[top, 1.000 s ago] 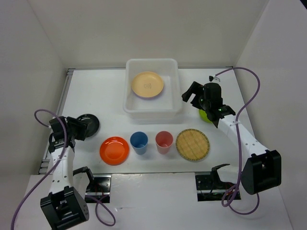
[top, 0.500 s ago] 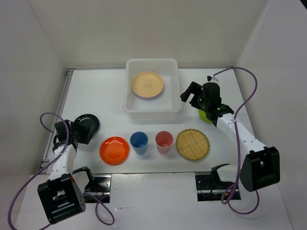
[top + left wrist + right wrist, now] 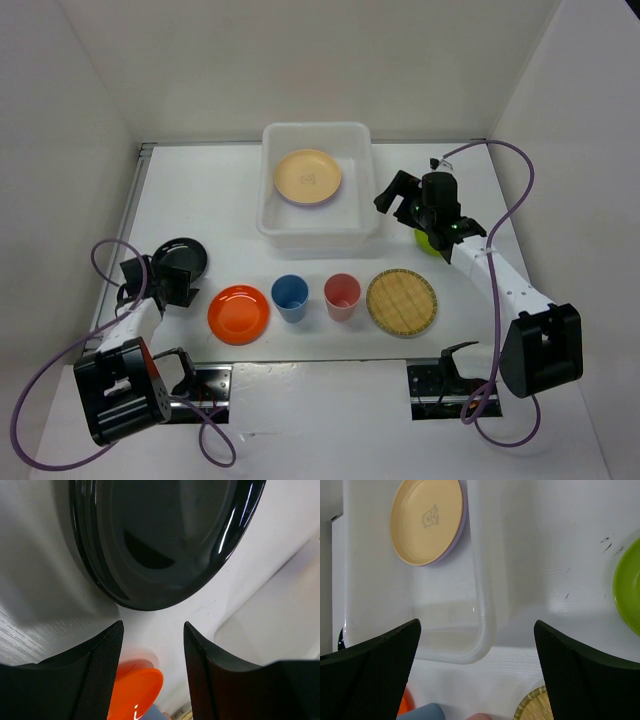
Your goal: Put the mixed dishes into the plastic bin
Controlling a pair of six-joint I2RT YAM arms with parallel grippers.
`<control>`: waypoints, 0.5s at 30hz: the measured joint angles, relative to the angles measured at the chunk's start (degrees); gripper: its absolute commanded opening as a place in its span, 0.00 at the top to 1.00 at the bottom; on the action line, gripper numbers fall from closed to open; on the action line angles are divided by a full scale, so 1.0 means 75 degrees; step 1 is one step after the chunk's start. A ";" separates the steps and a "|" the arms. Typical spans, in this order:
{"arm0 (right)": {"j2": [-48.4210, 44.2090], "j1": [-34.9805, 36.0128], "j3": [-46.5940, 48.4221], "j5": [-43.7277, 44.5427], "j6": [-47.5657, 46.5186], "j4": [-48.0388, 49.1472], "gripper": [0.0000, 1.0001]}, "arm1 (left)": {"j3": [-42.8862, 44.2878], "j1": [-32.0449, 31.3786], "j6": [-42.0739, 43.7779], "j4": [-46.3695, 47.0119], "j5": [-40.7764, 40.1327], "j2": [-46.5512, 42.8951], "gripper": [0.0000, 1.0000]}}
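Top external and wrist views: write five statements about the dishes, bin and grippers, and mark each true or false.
1. The pale yellow plate lies in the plastic bin. True.
2. The orange plate is in the bin. False: it lies on the table, left of the blue cup.
3. The left gripper has its jaws open near the black plate. True.
4. The right gripper grips the lime green plate. False: its jaws are open and empty; the plate lies on the table.
5. The woven disc lies right of the pink-red cup. True.
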 measured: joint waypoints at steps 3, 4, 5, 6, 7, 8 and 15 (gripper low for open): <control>0.0000 0.0000 0.0000 -0.0020 -0.0003 0.0003 0.02 | -0.0009 0.0000 -0.0090 0.0122 -0.0064 0.0160 0.40; 0.0000 0.0000 0.0000 -0.0026 -0.0006 0.0003 0.02 | -0.0009 0.0000 -0.0108 0.0163 -0.0119 0.0221 0.40; 0.0003 0.0000 0.0000 -0.0026 -0.0009 0.0006 0.02 | -0.0009 0.0000 -0.0125 0.0198 -0.0178 0.0262 0.40; 0.0006 0.0000 0.0000 -0.0023 -0.0012 0.0012 0.02 | -0.0009 0.0003 -0.0131 0.0239 -0.0219 0.0297 0.40; 0.0015 0.0000 0.0000 -0.0026 -0.0017 0.0017 0.02 | -0.0017 0.0003 -0.0172 0.0297 -0.0280 0.0318 0.40; 0.0026 0.0000 0.0000 -0.0026 -0.0023 0.0023 0.02 | -0.0032 0.0000 -0.0248 0.0358 -0.0332 0.0318 0.40; 0.0131 0.0000 0.0000 -0.0026 -0.0026 0.0058 0.02 | -0.0131 0.0000 -0.0560 0.0694 -0.0752 0.0338 0.41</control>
